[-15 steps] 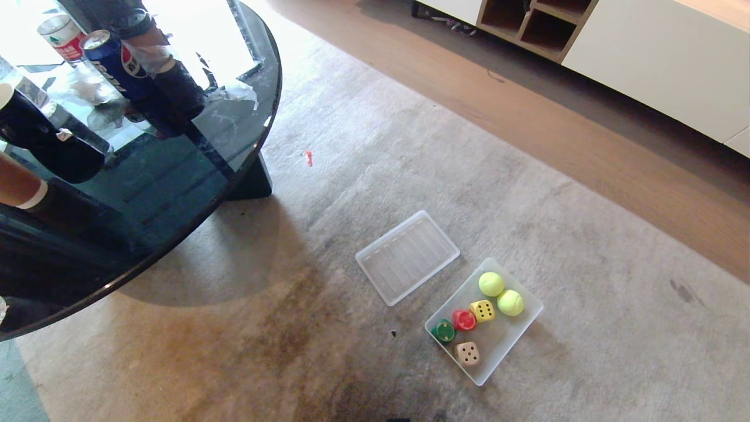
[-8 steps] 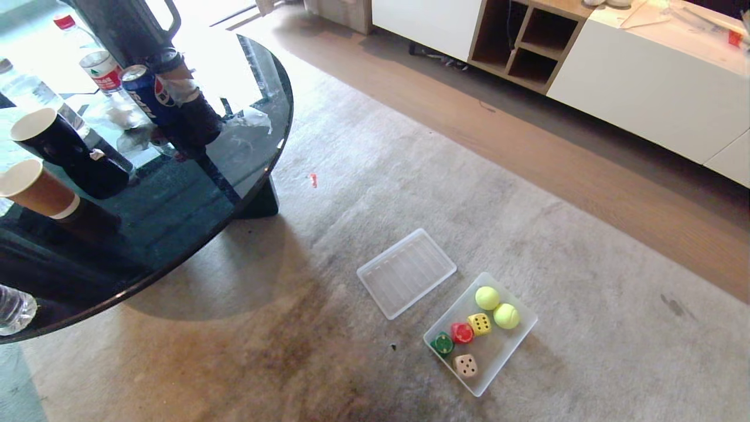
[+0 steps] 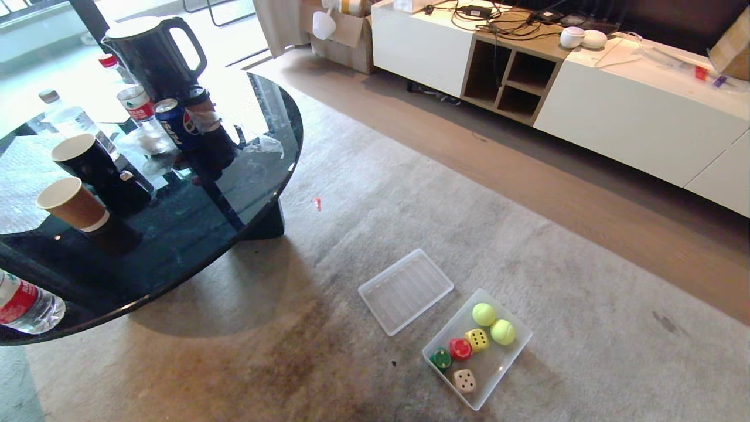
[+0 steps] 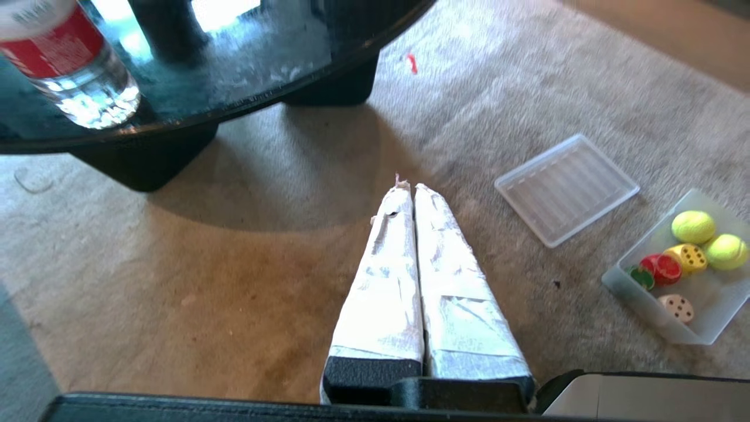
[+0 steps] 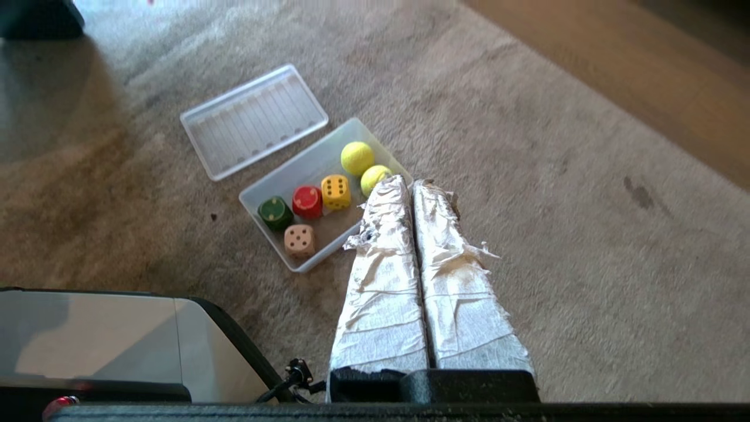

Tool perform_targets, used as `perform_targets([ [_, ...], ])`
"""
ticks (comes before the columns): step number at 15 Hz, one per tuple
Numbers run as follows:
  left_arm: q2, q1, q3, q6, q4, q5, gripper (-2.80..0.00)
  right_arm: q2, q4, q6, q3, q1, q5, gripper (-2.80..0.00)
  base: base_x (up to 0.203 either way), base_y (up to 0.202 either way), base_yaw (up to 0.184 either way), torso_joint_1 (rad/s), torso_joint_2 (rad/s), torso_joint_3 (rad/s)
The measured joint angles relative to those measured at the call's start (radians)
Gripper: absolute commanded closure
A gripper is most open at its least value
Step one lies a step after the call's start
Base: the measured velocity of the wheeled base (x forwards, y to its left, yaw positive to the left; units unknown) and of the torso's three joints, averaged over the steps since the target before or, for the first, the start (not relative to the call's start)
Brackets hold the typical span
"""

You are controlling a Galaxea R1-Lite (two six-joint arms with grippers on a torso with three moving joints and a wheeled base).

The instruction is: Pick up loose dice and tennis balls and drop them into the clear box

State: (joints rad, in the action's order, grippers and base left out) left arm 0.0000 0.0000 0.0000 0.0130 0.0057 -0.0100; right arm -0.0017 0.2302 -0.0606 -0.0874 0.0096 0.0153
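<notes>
Head view is tilting up since a second ago; dice and balls are lying in the box. Both grippers are hanging closed, empty; task looks finished.

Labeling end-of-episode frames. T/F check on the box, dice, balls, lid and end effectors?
1. All four dice lie in the box. True: red die, yellow die, green die, beige die.
2. One ball is loose on the carpet. False: both balls are in the box.
3. The lid covers the box. False: it lies on the carpet beside it.
4. The right end effector is shut, empty. True.
5. The left end effector holds a die. False: shut on nothing.
</notes>
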Motion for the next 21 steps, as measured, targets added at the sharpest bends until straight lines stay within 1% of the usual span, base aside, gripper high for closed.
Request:
perform_targets([
  [11,0.000,0.000,0.000,0.000,0.002,0.000,0.00,0.000,-0.003,0.001,0.000,0.000,-0.001,0.00,0.000,0.000,0.000,0.002,0.00,0.202],
  [15,0.000,0.000,0.000,0.000,0.002,0.000,0.00,0.000,-0.005,0.009,0.001,-0.001,-0.002,0.00,0.000,0.000,0.000,0.005,0.00,0.204],
  [17,0.000,0.000,0.000,0.000,0.001,0.000,0.00,0.000,-0.006,0.027,0.003,-0.001,-0.010,0.00,0.000,0.000,0.000,0.005,0.01,0.200],
  [21,0.000,0.000,0.000,0.001,0.002,0.000,0.00,0.000,-0.010,0.023,0.003,0.000,-0.010,0.00,0.000,0.000,0.000,0.003,0.00,0.070],
])
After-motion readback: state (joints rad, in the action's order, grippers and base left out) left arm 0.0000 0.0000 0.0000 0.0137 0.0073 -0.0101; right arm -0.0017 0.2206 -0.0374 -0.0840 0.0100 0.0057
